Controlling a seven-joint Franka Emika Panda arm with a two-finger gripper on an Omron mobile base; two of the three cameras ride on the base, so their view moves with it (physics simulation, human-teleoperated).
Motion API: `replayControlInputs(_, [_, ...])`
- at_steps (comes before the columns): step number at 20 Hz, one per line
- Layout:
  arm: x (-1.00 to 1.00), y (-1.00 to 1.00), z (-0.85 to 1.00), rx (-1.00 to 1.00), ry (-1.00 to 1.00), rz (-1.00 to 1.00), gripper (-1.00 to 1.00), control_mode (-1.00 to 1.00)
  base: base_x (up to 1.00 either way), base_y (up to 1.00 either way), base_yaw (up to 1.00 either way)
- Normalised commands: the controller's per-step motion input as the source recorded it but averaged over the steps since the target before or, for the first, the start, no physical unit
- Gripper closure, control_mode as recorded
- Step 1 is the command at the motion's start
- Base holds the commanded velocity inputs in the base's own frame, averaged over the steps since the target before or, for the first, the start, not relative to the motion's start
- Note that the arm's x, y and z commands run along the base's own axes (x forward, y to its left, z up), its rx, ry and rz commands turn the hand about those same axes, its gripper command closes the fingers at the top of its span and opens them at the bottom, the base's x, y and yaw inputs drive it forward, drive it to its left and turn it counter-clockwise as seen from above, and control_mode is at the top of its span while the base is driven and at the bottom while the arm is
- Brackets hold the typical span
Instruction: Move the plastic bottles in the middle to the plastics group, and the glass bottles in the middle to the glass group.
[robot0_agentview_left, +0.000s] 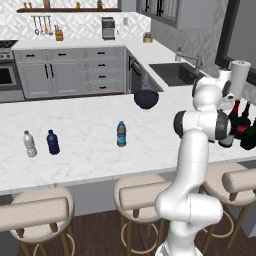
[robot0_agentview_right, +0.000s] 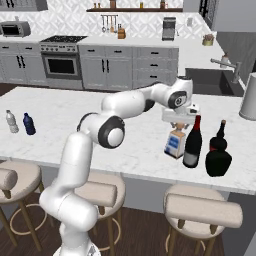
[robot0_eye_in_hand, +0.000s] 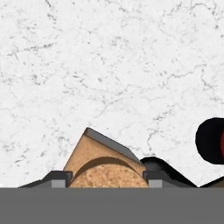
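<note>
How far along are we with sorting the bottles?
Looks done: a wine bottle stands by the glass group. In hand: the claw sits on the stopper of the square bottle, beside that group. Left: the water bottle sits mid-counter, away from the plastics group.

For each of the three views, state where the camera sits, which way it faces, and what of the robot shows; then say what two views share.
Left base view: behind the arm's left, facing forward and down over the counter; white arm at lower right.
Right base view: behind the arm's right, same direction; arm from lower left, tool over the squarish clear bottle.
Hand view: on the hand, looking down at the bottle's tan stopper between the fingertips.
Shared: both base views show the solid dark-blue bottle.
</note>
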Motion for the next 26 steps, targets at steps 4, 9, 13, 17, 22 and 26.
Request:
replayControlInputs(4, [-0.03,0.14,0.16,-0.01,0.00,-0.01,-1.00,-1.00,0.00,0.00,0.00])
replayControlInputs(9, [-0.11,0.34,0.21,-0.08,0.00,0.00,-1.00,-1.00,0.00,0.00,0.00])
replayControlInputs(13, [-0.41,0.38,0.20,-0.13,-0.06,0.00,-1.00,-1.00,0.00,0.00,0.00])
replayControlInputs(17, [-0.68,0.50,0.02,-0.23,-0.10,0.00,-1.00,-1.00,0.00,0.00,0.00])
replayControlInputs(22, [-0.63,0.83,-0.01,-0.19,-0.02,0.00,-1.00,-1.00,0.00,0.00,0.00])
replayControlInputs(26, [-0.45,0.97,0.00,-0.15,-0.01,0.02,-1.00,-1.00,0.00,0.00,0.00])
